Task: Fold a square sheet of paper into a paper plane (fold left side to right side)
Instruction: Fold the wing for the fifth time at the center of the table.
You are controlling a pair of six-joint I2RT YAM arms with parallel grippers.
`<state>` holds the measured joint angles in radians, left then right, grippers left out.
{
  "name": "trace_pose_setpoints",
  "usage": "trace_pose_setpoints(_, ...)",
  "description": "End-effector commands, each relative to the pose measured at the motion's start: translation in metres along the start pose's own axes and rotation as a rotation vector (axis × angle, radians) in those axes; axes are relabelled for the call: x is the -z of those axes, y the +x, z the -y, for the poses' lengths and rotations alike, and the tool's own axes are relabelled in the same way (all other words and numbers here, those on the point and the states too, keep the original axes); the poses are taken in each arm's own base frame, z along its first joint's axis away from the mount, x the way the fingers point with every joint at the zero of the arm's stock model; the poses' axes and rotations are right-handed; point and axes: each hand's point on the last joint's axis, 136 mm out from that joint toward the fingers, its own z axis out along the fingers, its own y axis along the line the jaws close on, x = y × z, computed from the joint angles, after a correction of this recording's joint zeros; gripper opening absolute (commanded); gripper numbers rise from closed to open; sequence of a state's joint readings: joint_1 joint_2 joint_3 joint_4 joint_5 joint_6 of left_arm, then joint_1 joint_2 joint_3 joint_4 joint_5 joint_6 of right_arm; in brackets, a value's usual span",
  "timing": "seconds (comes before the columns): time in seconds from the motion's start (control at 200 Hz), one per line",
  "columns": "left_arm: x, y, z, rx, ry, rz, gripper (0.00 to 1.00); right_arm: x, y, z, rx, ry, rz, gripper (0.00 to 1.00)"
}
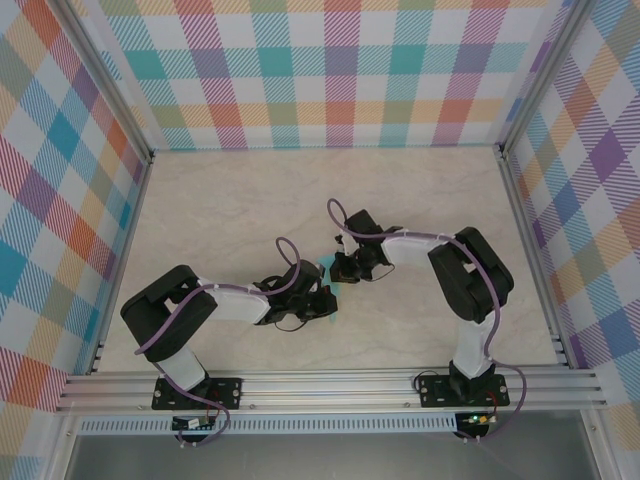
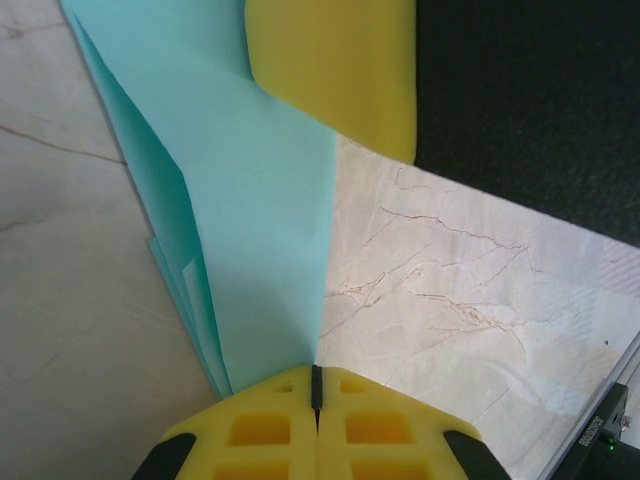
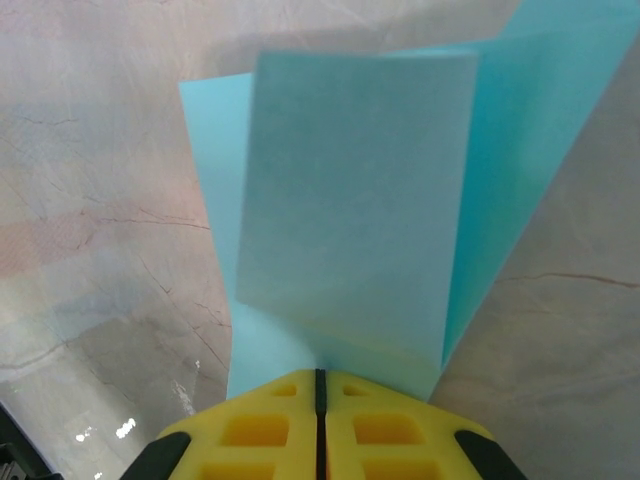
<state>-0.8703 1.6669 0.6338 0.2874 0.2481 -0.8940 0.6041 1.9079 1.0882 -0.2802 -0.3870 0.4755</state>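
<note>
Near the worktop's [image 1: 220,210] middle, left fingers [image 2: 262,432] and right fingers [image 3: 262,432] each pinch shut on opposite ends of the folded turquoise paper [image 2: 250,200].

The sheet of paper [image 1: 331,272] [image 2: 260,230] [image 3: 350,200], plain turquoise, is folded into several overlapping, creased layers. In the left wrist view it fans from 6 o'clock toward 11 o'clock.

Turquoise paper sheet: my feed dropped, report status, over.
Left pincer and right pincer shut on the folded turquoise paper sheet. Sheet pinched between them. Nothing blocking.
</note>
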Motion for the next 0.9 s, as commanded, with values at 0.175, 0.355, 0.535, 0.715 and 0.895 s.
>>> trace_pose_setpoints(0.175, -0.002, 0.032, -0.040, 0.022, -0.149, -0.092, 0.01, 0.004, -0.044, 0.025, 0.028, 0.065, 0.094, 0.09)
trace_pose_setpoints(0.355, -0.002, 0.031, -0.040, 0.021, -0.147, -0.090, 0.00, 0.012, -0.062, 0.030, 0.018, 0.062, 0.126, 0.09)
trace_pose_setpoints(0.535, -0.001, 0.032, -0.040, 0.020, -0.146, -0.089, 0.00, 0.017, -0.080, 0.038, 0.004, 0.070, 0.138, 0.09)
trace_pose_setpoints(0.715, 0.000, 0.031, -0.040, 0.020, -0.145, -0.086, 0.00, 0.021, -0.099, 0.046, -0.007, 0.081, 0.152, 0.09)
trace_pose_setpoints(0.895, 0.002, 0.031, -0.038, 0.016, -0.141, -0.080, 0.00, 0.046, -0.112, 0.037, 0.019, 0.090, 0.197, 0.10)
